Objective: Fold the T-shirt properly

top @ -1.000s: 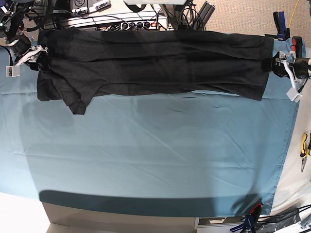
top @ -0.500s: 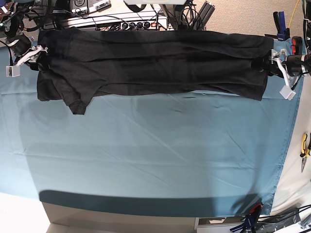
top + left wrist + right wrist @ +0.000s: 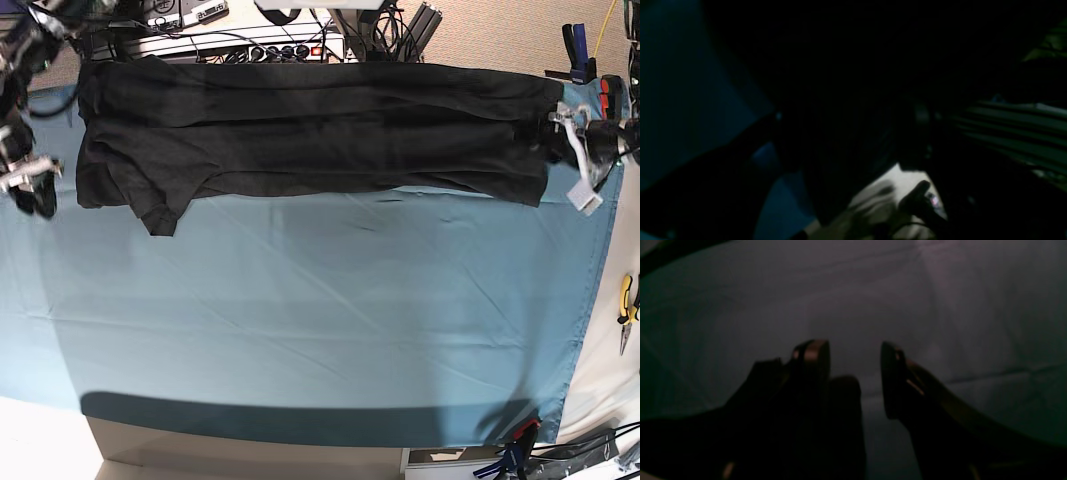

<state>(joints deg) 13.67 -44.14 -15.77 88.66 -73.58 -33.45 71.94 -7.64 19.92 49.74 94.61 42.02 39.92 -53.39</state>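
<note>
having moved since the earlier base frame: right gripper now sitting off the t-shirt, down toward 9 o'clock over bare cloth, where before pressing at the shirt's sleeve-end edge near 10 o'clock. left gripper lingering at 3 o'clock by the hem end, shifted slightly inward and tilted, white tag hanging below.

lying stretched lengthwise across the 12 o'clock side of the table: the t-shirt, charcoal, matte, soft cotton look, folded into a long narrow band with lengthwise creases and layered edges; one short sleeve poking out toward 8 o'clock as a blunt flap. unchanged in place and shape from a second ago.

spreading beneath: teal table cloth, smooth woven sheet with faint diagonal wrinkles, dark shadow band along the 6 o'clock edge. clipping the cloth: clamps near 5 o'clock and one more at 1 o'clock. resting at 4 o'clock on the bare table edge: yellow-handled pliers.

in the right wrist view: jaws of the right gripper standing apart with a clear gap, dark rounded fingertips, nothing between them, pale wrinkled cloth beyond.

in the left wrist view: nearly black; cannot tell there how the jaws are standing. in the base view, standing spread wide beside the hem, gripping nothing visibly.
</note>
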